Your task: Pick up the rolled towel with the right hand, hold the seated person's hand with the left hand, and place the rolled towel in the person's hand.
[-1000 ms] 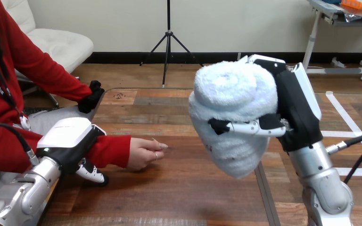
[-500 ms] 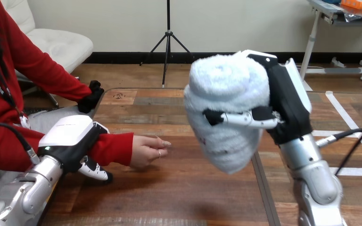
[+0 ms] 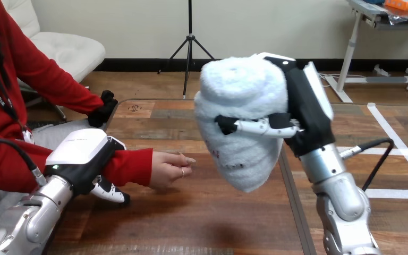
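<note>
A wooden table (image 3: pixel 191 223) of mixed brown planks fills the foreground, with a dark strip (image 3: pixel 293 202) running down its right half. Beyond the far edge, a wood-plank floor (image 3: pixel 149 85) meets a black baseboard (image 3: pixel 138 65) beneath a plain cream wall (image 3: pixel 271 26). A black tripod stand (image 3: pixel 189 42) rises against that wall, behind the middle of the table's far edge. A white cushioned chair (image 3: pixel 66 50) sits off the far left corner. Off the far right corner, a white-framed side table (image 3: pixel 352 50) carries an orange object (image 3: pixel 404 4). White tape lines (image 3: pixel 398 141) cross the tabletop to the right of the dark strip. The light is soft and even.
</note>
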Action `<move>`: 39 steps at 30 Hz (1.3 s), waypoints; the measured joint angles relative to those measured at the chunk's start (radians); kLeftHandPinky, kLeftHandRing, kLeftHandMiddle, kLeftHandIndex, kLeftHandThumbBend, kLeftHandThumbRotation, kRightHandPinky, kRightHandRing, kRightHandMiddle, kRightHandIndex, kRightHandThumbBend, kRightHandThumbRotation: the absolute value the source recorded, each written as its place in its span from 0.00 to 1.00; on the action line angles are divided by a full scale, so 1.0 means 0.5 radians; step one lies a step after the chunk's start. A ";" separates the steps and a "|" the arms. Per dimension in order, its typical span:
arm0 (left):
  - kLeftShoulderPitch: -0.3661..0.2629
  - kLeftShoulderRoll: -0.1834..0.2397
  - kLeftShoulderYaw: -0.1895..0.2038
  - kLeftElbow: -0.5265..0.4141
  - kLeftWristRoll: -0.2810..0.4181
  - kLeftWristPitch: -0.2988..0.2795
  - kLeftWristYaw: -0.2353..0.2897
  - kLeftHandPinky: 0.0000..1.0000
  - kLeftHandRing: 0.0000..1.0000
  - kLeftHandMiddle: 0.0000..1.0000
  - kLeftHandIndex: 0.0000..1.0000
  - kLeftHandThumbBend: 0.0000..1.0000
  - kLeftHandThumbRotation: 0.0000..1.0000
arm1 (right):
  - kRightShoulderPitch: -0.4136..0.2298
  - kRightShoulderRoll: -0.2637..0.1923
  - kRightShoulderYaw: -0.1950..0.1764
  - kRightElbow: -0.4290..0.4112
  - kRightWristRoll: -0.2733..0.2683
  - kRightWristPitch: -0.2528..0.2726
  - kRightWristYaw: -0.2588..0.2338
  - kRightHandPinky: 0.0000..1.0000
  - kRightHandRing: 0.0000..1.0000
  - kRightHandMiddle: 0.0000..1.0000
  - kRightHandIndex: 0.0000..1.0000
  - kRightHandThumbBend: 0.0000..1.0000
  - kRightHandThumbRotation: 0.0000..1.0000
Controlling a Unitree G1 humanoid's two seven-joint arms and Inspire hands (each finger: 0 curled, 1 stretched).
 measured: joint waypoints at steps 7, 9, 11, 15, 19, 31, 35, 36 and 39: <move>0.032 0.004 0.031 -0.062 0.000 0.003 -0.025 0.36 0.37 0.40 0.41 0.88 0.00 | -0.072 0.000 -0.001 0.167 -0.017 0.002 0.003 0.00 0.04 0.07 0.06 0.42 0.00; 0.043 0.005 0.039 -0.078 0.000 0.003 -0.029 0.36 0.36 0.40 0.41 0.88 0.00 | -0.095 0.000 -0.001 0.224 -0.016 0.001 0.006 0.00 0.04 0.08 0.06 0.44 0.00; 0.052 0.006 0.046 -0.092 0.000 0.004 -0.032 0.36 0.36 0.40 0.40 0.88 0.00 | -0.116 -0.001 -0.002 0.286 -0.017 -0.002 0.006 0.00 0.04 0.08 0.06 0.44 0.00; 0.071 0.006 0.062 -0.122 0.000 0.007 -0.041 0.35 0.36 0.40 0.40 0.87 0.00 | -0.156 -0.003 -0.002 0.407 -0.068 -0.015 -0.035 0.02 0.06 0.09 0.07 0.49 0.00; 0.086 0.007 0.076 -0.156 0.000 0.017 -0.060 0.35 0.35 0.39 0.40 0.86 0.00 | -0.186 -0.007 -0.001 0.524 -0.163 -0.020 -0.119 0.02 0.06 0.10 0.08 0.52 0.00; 0.120 0.011 0.120 -0.249 0.000 0.026 -0.111 0.33 0.34 0.39 0.40 0.86 0.00 | -0.217 -0.005 -0.002 0.818 -0.177 -0.021 -0.127 0.02 0.07 0.11 0.09 0.51 0.00; 0.134 0.012 0.133 -0.292 0.000 0.035 -0.128 0.33 0.34 0.39 0.40 0.85 0.00 | -0.224 -0.006 -0.002 0.909 -0.179 -0.022 -0.127 0.03 0.07 0.11 0.10 0.51 0.00; 0.138 0.012 0.138 -0.303 0.000 0.035 -0.131 0.33 0.34 0.39 0.40 0.85 0.00 | -0.226 -0.006 -0.002 0.930 -0.180 -0.022 -0.126 0.03 0.07 0.11 0.10 0.51 0.00; 0.148 0.011 0.152 -0.330 0.000 0.035 -0.138 0.33 0.34 0.39 0.40 0.85 0.00 | -0.232 -0.006 -0.002 0.989 -0.189 -0.023 -0.127 0.03 0.08 0.12 0.10 0.52 0.00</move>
